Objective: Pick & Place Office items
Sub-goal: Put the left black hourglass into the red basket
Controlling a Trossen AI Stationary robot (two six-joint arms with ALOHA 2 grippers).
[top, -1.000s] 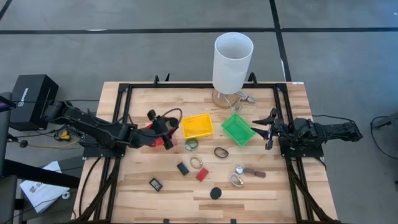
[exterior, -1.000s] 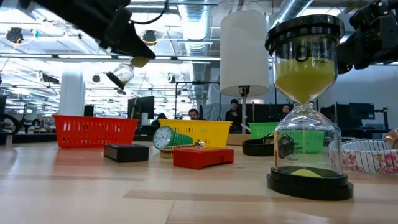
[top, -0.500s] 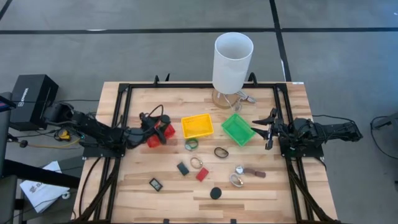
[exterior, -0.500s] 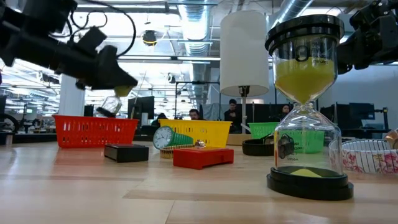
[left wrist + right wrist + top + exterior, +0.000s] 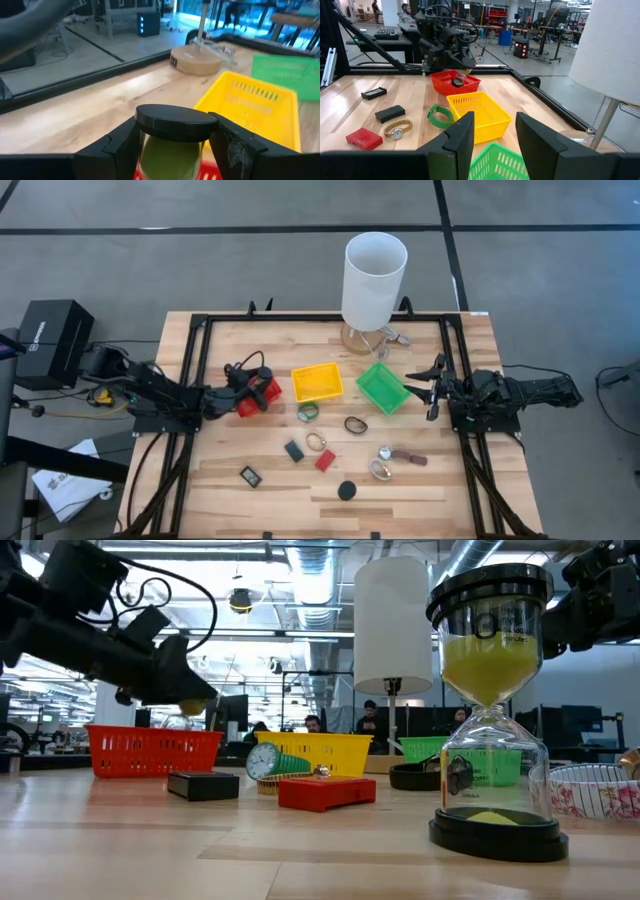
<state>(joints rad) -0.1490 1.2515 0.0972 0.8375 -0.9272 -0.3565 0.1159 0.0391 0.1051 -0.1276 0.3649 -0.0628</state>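
Behind the wooden table (image 5: 400, 480) an open workshop with desks and seated people is seen in the low view.

Over the red basket (image 5: 262, 394) the left gripper (image 5: 175, 150) is held, its fingers (image 5: 117, 142) closed against the sides of a small hourglass (image 5: 172, 135): a black cap is seen on top and a glass bulb of yellow-green sand below. From the right wrist view the piece is seen just above the basket's rim, so the placing step is judged to be in hand. The hourglass is judged light, smooth and breakable; a hold on the bulb could slip, and a grip just under the stiff black cap would be safer.

Beside the red basket stand the yellow basket (image 5: 317, 382) and the green basket (image 5: 382, 387). On the boards lie further office items: a green ring (image 5: 308, 412), a wristwatch (image 5: 317, 441), a red block (image 5: 325, 460), a dark block (image 5: 294, 450) and a second, larger hourglass. These are judged rigid and light; the flat ones are best pinched across their short sides.

The right gripper (image 5: 492, 135) waits at the table's right edge, parted and empty.
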